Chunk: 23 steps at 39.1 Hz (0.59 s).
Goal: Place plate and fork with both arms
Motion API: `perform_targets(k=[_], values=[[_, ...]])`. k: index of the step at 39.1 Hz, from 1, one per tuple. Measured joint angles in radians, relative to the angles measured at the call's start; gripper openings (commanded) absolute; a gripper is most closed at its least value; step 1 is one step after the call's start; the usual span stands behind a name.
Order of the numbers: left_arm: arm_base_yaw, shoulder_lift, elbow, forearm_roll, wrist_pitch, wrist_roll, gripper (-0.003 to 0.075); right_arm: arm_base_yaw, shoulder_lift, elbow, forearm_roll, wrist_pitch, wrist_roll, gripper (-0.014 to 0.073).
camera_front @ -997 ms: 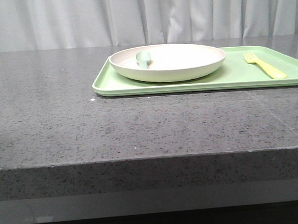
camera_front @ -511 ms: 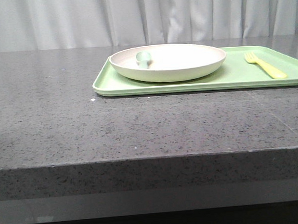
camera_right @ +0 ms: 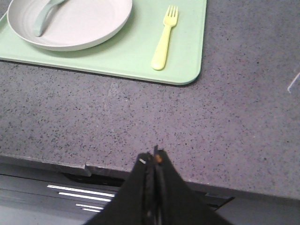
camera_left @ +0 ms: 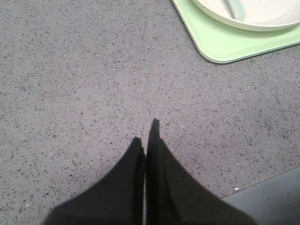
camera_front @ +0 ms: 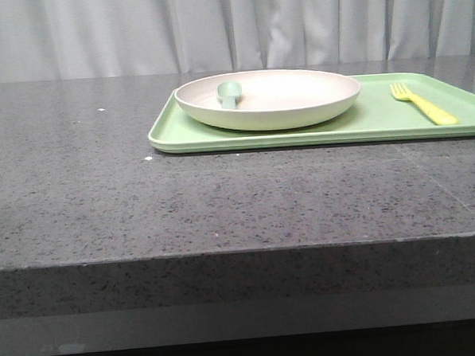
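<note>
Table [camera_front: 103,201]: dark speckled stone, carries all items. Tray [camera_front: 362,123]: light green, rectangular, landmark for rest. Plate [camera_front: 268,99]: cream, on tray's left half, pale-green spoon [camera_front: 230,93] lying inside. Fork [camera_front: 422,104]: yellow, on tray right of plate, apart from it. Left fingers [camera_left: 146,136]: closed, empty, over bare table well short of tray. Right fingers [camera_right: 151,157]: closed, empty, near table edge, well short of tray. Progress: judged not begun; plate and fork both ungrasped. Versus earlier frames: scene unchanged.

Plate [camera_front: 268,99] with spoon [camera_front: 229,93] on tray [camera_front: 362,123]; fork [camera_front: 422,104] beside plate, apart.
</note>
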Motion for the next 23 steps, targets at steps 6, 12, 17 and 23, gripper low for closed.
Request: perform_targets(k=[6,12,17,23], values=[[0.001,0.000,0.000,0.000,0.000,-0.005,-0.0018,0.000,0.000,0.000,0.000,-0.008,0.000,-0.0067],[0.001,0.000,0.000,0.000,0.000,-0.006,-0.0018,0.000,0.000,0.000,0.000,-0.011,0.000,-0.0067],[0.001,0.000,0.000,0.000,0.000,-0.006,-0.0018,0.000,0.000,0.000,0.000,-0.011,0.000,-0.0067],[0.001,-0.010,0.008,0.000,-0.006,-0.006,-0.0018,0.000,0.000,0.000,0.000,-0.011,0.000,-0.0067]])
